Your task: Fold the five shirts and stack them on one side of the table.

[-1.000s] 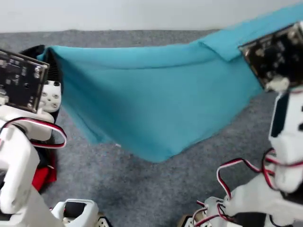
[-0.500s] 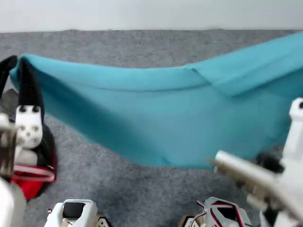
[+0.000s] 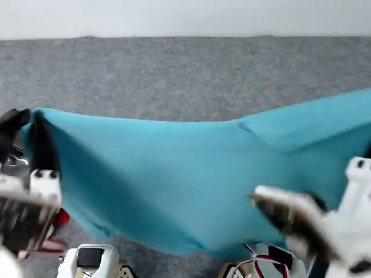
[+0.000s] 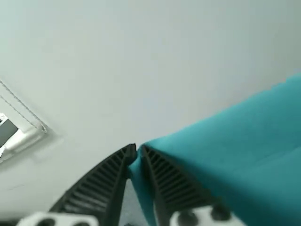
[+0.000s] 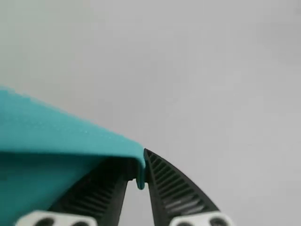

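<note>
A teal shirt hangs spread in the air above the grey worktop, stretched between the two arms; in the high view its upper edge runs nearly level from the left side and climbs toward the right, while its lower edge sags toward the near side of the worktop; the left pincer is clamped on one corner of the shirt, the cloth pinched between its ribbed black fingers; the right pincer is closed on the opposite end, a fold of teal caught between its tips; a bit of red cloth shows beside the left arm.
</note>
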Motion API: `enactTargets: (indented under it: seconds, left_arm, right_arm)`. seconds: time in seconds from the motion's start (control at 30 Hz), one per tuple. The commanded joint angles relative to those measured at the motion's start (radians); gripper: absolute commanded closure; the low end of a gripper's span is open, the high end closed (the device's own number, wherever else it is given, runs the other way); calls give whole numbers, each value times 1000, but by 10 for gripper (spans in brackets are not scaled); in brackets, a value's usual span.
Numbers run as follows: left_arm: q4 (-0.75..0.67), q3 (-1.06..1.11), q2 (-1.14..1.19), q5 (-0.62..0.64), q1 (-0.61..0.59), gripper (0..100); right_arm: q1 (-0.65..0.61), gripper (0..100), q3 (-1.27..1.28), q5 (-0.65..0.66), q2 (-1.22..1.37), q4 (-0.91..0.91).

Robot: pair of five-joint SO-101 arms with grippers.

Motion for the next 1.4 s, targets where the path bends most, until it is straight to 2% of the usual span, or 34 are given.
enactTargets:
  seconds: [0.0, 0.13, 0.27, 0.43, 0.57, 0.8, 1.0, 1.13, 1.23, 1.37]
  left_arm:
    - [0, 182, -2, -9, -9, 985]
    - [-130, 463, -2, -49, -8, 985]
    - [-362, 753, -2, -153, -8, 985]
    - [-683, 1029, 43, -164, -9, 986]
    - [-861, 1053, 198, -161, -9, 986]
    - [-984, 816, 560, -161, -9, 986]
    - [-991, 441, 891, -164, -32, 986]
    - [-988, 179, 1097, -164, -44, 986]
    - [-948, 8, 1224, -164, -51, 986]
    - [-799, -208, 1361, -164, -48, 986]
  right_arm:
    - [-38, 988, 114, 34, 62, 81]
    - [-97, 988, 305, 35, 111, 82]
    - [-176, 988, 499, 31, 183, 18]
    - [-219, 988, 684, 21, 274, -229]
    - [-229, 988, 763, -11, 352, -444]
    - [-239, 988, 769, -11, 492, -769]
    - [-242, 988, 767, -5, 624, -1078]
    - [-255, 988, 767, 86, 720, -1210]
    - [-257, 988, 738, 95, 789, -1303]
    - [-257, 988, 657, 97, 881, -1326]
